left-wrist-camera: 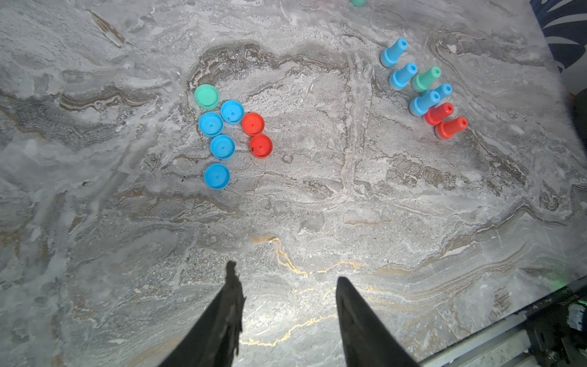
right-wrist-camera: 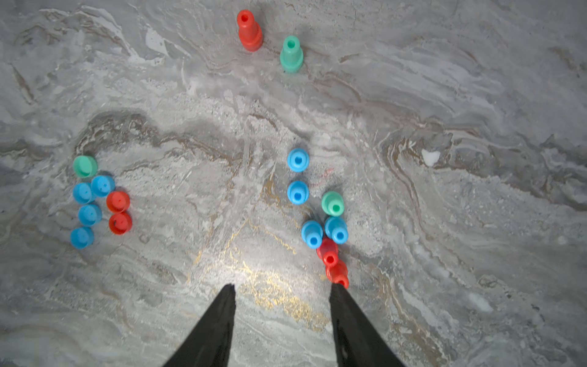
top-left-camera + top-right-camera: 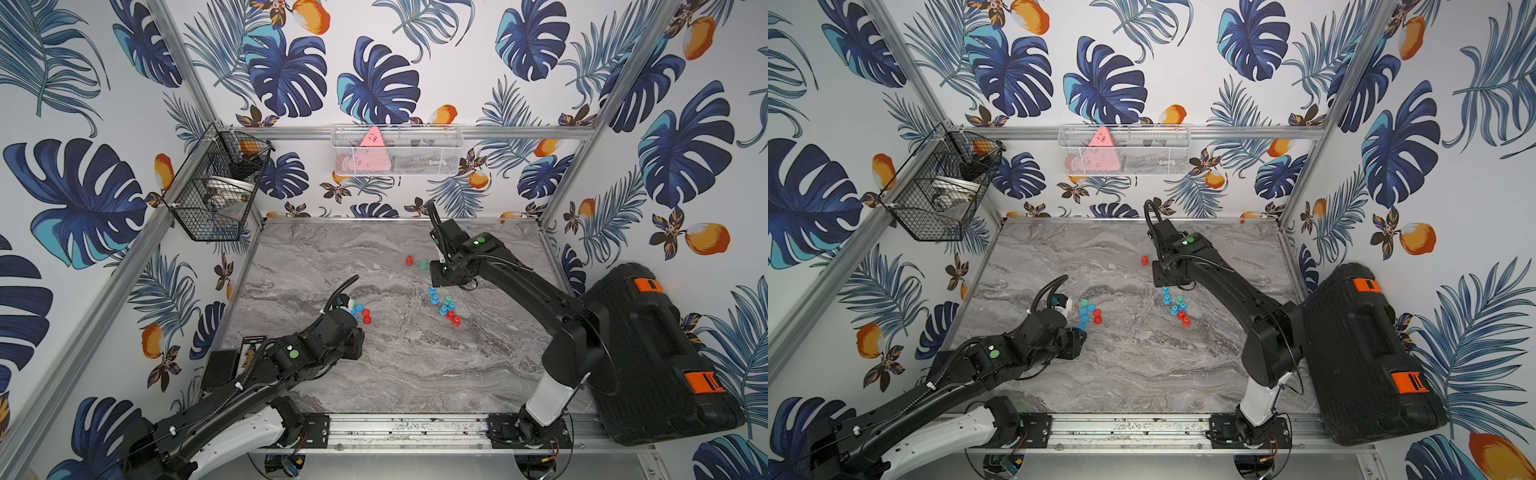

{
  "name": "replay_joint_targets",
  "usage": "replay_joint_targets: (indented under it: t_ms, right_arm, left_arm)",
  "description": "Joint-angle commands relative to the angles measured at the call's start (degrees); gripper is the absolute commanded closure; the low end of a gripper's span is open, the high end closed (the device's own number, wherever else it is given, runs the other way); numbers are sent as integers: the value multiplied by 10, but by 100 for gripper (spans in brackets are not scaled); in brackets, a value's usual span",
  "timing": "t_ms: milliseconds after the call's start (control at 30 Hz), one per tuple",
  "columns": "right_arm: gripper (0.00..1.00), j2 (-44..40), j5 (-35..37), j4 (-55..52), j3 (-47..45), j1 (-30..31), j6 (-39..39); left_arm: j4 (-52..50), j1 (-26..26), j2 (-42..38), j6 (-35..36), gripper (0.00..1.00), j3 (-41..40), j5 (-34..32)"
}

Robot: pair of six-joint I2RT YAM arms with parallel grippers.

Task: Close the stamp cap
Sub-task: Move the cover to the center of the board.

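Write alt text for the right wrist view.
The right gripper hangs open and empty over a marble table. Seven stamps stand clustered near its fingertips, seven loose caps lie grouped apart from them, and a red stamp and a green stamp stand farther off.

left tool (image 1: 286, 272): jaws apart, hovering | right tool (image 2: 281, 286): jaws apart, hovering

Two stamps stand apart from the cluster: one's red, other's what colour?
Green; that stamp shows best in the right wrist view.

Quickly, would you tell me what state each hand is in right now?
Left hand: open, holding nothing.
Right hand: open, holding nothing.
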Motion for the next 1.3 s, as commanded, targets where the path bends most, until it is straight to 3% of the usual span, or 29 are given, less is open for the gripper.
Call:
replay_joint_targets:
  t_ms: [0, 333, 867, 1267]
  right_arm:
    - [49, -69, 12, 28, -74, 10, 28]
    - [50, -231, 10, 54, -272, 27, 91]
    - [51, -304, 3, 54, -378, 29, 127]
    - [52, -316, 5, 59, -402, 32, 137]
  left_arm:
    - [46, 6, 27, -7, 48, -4, 6]
    - [150, 43, 160, -12, 49, -4, 39]
    - [194, 65, 290, 10, 49, 60, 53]
    - [213, 78, 332, 13, 49, 73, 62]
